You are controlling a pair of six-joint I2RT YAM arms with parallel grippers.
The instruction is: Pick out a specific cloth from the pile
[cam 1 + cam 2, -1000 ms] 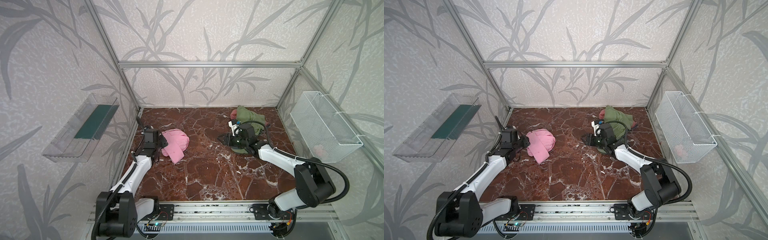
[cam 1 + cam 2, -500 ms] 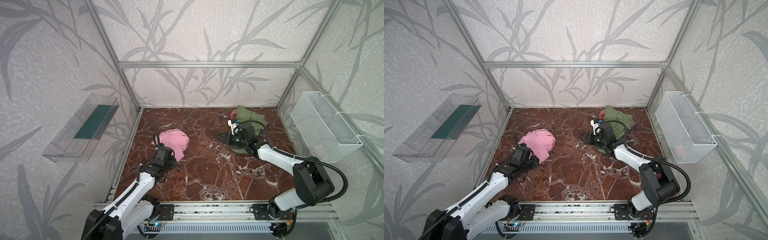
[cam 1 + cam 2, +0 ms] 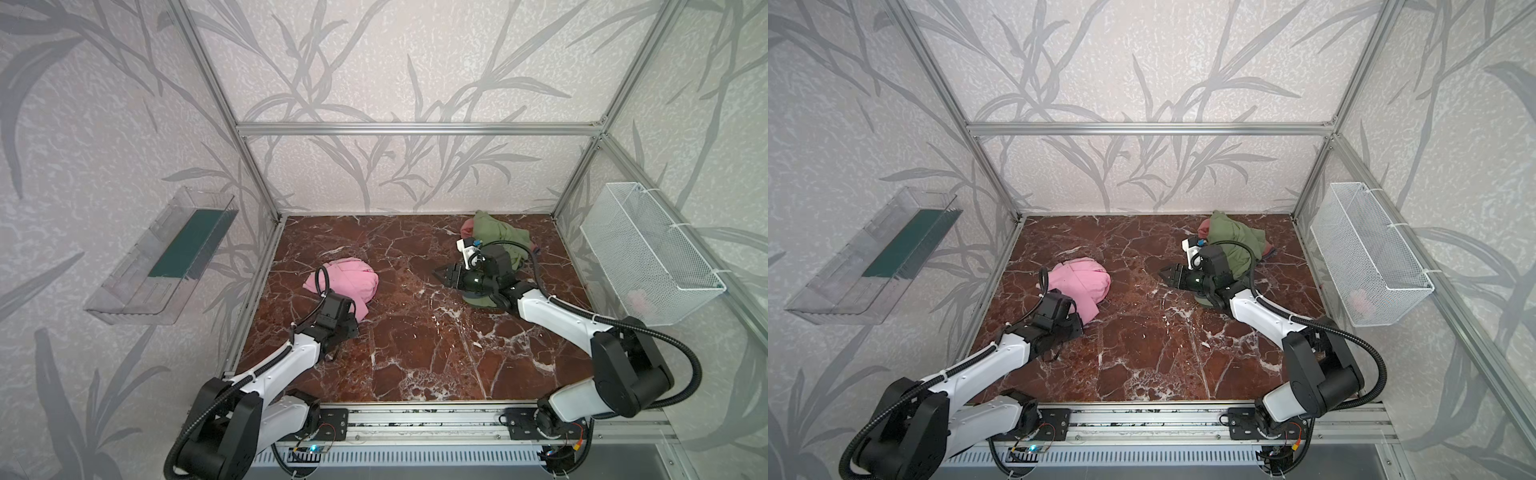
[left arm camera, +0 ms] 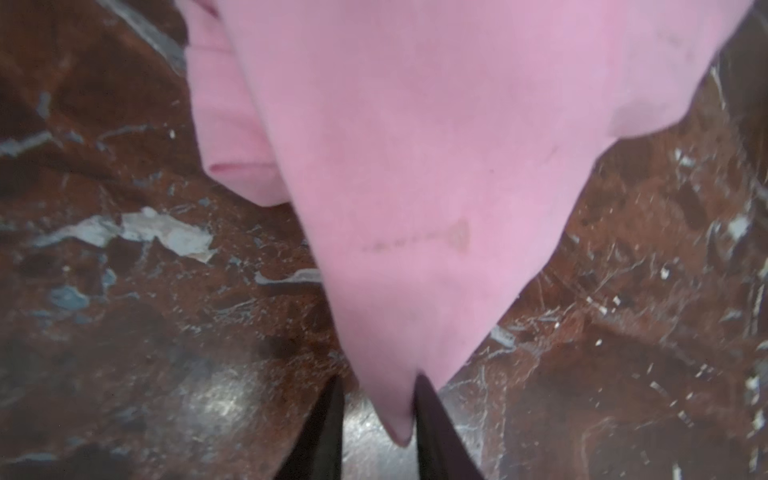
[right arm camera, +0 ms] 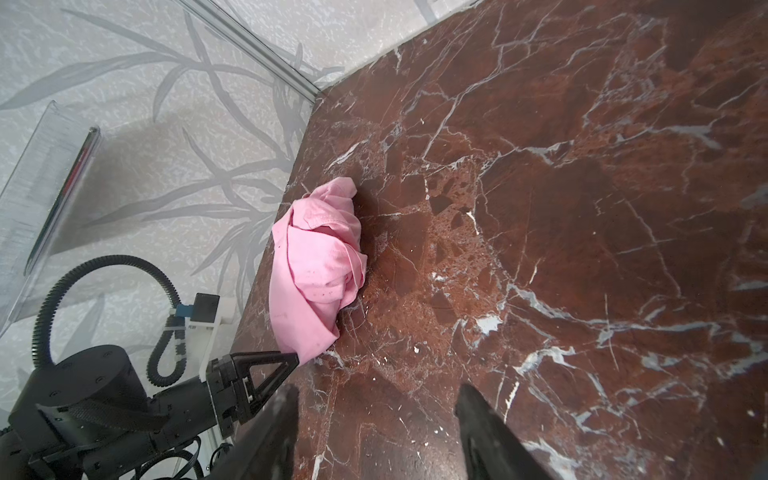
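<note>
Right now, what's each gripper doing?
Left gripper: closing on a corner of the cloth.
Right gripper: open, holding nothing.

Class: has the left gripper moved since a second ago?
Yes. In a top view the left gripper has come away from the left wall toward the front rail, to the near corner of the pink cloth.

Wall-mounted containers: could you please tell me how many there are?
2: a clear plastic tray on the left wall, and a white wire basket on the right wall. None appear hidden.
</note>
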